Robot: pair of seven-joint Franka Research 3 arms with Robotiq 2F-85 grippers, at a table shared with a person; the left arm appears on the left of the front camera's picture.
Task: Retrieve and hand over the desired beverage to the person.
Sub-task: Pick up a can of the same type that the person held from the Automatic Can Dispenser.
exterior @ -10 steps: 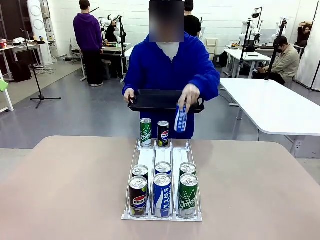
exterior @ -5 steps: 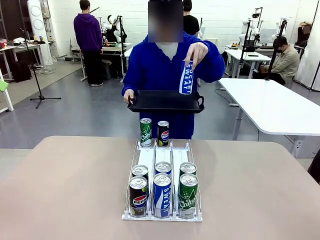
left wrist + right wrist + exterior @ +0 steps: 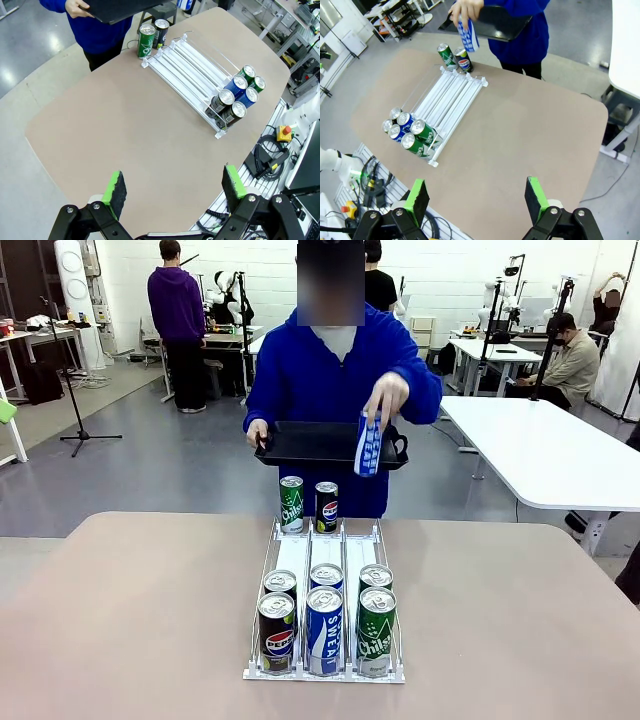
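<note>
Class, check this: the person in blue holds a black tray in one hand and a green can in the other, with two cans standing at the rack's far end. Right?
No: the front view shows the held can is blue and white, not green. The person, black tray and two cans at the far end of the rack are as stated.

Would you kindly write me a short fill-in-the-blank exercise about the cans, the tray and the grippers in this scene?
1. The person holds a ____ can in front of the black tray.
2. The near cans in the rack number ____.
3. The far cans number ____.
4. The left gripper and right gripper have their jaws ____.

Missing words: blue; six; two; open.
</note>
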